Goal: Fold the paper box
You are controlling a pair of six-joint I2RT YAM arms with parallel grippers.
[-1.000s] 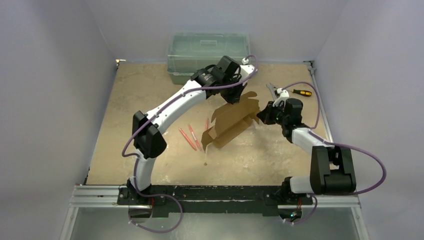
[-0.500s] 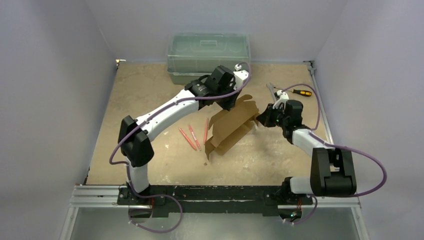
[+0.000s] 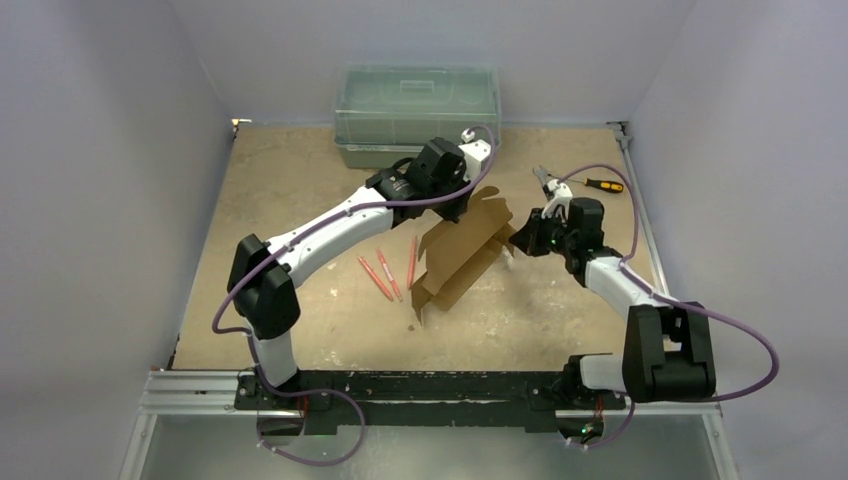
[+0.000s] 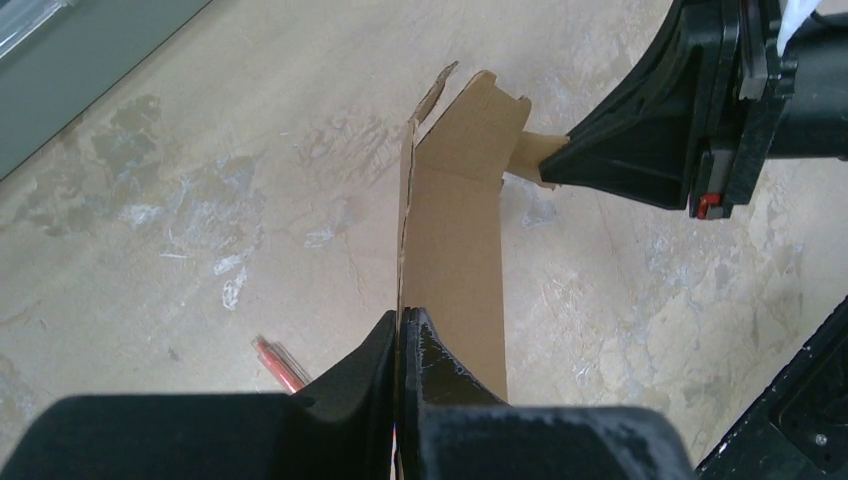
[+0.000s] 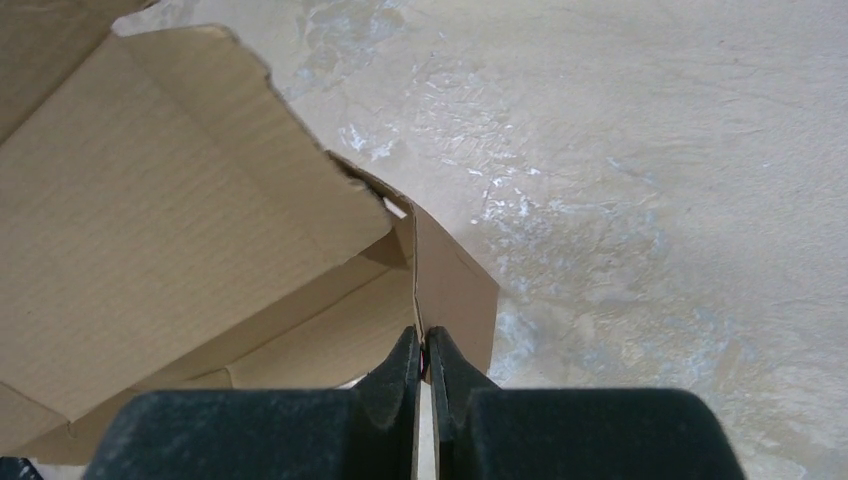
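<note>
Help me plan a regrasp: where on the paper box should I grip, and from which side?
Pinch a thin free edge, a finger on each face. The paper box stands half-folded with edges exposed: the left hand is shut on an upright panel's edge, the right hand on an end flap from the right.

"Can you make out the far edge of the brown cardboard box (image 3: 465, 252)?"

"No, the left arm's black wrist (image 3: 440, 172) covers it. And that small metal tool (image 3: 543, 178) near the far right corner is a screwdriver."
</note>
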